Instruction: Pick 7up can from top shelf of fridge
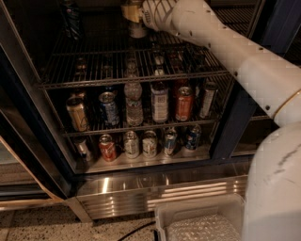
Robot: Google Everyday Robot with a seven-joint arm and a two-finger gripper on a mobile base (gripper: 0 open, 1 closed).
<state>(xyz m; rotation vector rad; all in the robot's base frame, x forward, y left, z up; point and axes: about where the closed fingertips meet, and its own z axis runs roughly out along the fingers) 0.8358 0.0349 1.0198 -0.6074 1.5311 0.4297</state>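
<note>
The 7up can [137,30], pale with a silver look, stands upright at the back of the top shelf [94,63], a grey wire rack across the fridge [235,113]. My gripper [131,12] is at the very top edge of the view, closed around the can's side, holding it. My white arm [221,42] reaches in from the lower right. A dark blue can [70,19] stands at the shelf's far left.
The lower racks hold several cans and bottles, among them a red can [184,103] and a clear bottle [133,101]. The stainless steel base [141,186] runs below. A clear plastic bin [202,221] sits on the floor in front. My white body [273,188] fills the right side.
</note>
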